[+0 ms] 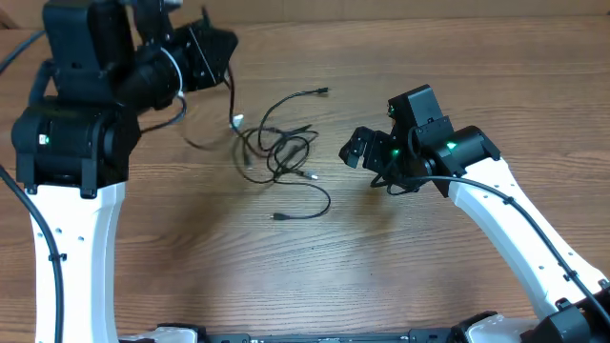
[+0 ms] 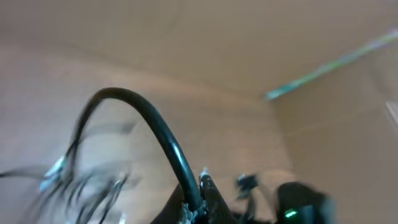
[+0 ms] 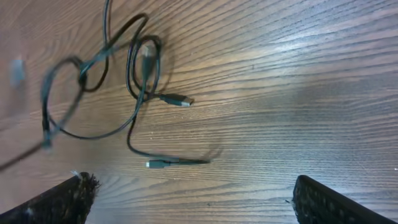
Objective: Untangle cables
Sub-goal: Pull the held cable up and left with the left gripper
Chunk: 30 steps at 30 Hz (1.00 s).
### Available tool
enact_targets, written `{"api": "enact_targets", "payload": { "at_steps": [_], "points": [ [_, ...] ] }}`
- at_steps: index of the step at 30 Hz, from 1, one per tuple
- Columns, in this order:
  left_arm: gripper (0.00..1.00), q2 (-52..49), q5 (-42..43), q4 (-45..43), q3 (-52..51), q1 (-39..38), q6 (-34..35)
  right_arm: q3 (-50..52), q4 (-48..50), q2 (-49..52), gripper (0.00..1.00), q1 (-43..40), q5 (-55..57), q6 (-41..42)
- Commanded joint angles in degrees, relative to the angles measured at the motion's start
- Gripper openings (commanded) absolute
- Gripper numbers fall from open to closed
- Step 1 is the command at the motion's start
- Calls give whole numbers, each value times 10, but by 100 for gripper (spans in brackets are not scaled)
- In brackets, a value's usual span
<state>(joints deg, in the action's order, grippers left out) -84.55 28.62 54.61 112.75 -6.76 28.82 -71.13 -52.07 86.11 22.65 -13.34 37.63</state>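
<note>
Looking at the cables point(image 1: 283, 152) in a loose tangle mid table point(image 1: 191, 248), between the two arms. Got the left gripper point(image 1: 224, 62) clamped tight on one strand, leading off into the tangle. Got the right gripper point(image 1: 370, 162) spread wide, holding nothing, parked just right of the pile. Can't make out more from the blurry left wrist view.

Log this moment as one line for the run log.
cables: tangled on table | left gripper: shut on one cable | right gripper: open, empty, beside tangle
</note>
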Motion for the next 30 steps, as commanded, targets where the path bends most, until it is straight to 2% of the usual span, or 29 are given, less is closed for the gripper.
{"api": "enact_targets", "payload": {
  "at_steps": [1,3,5,6,8,10,11,12,15,16,17,19,22,23,25,27,30],
  "points": [
    [4,21,192,-120,8,-3,-29,-5,-13,-7,100,2,-4,-4],
    [4,28,177,-131,8,-3,-15,-5,-16,-6,100,2,-4,-4],
    [4,28,84,-76,8,-4,-16,-5,-16,-6,100,2,-4,-4],
    [4,23,-49,10,8,-11,-16,-5,-15,-6,100,2,-4,-4],
    [4,9,-176,102,8,-23,-15,-5,-12,-6,100,2,-4,-4],
    [4,-6,-226,160,8,-27,-2,-5,-7,-6,100,2,-4,-4],
    [4,-16,-225,181,8,-27,8,-5,-5,-6,100,2,-4,-4],
    [4,-25,-169,187,8,-26,10,-5,-1,-6,100,2,-4,-4],
    [4,-27,53,110,8,-16,21,-5,-8,-6,100,2,-4,-4],
    [4,-26,120,73,8,-11,47,-5,-10,-6,100,2,-4,-4],
    [4,-26,195,15,8,-6,111,-5,-17,-6,100,2,-4,-4],
    [4,-26,257,-73,8,1,224,-5,-24,-6,100,2,-4,-4],
    [4,-26,284,-199,8,5,352,-5,-34,-6,100,2,-4,-4],
    [4,-26,284,-265,8,4,403,-5,-36,-6,100,2,-4,-4],
    [4,-26,282,-357,8,4,450,-5,-38,-6,100,2,-4,-4],
    [4,-26,269,-400,8,4,443,-5,-38,-6,100,2,-4,-4],
    [4,-27,216,-337,8,4,348,-5,-38,-6,100,2,-4,-4]
  ]
}}
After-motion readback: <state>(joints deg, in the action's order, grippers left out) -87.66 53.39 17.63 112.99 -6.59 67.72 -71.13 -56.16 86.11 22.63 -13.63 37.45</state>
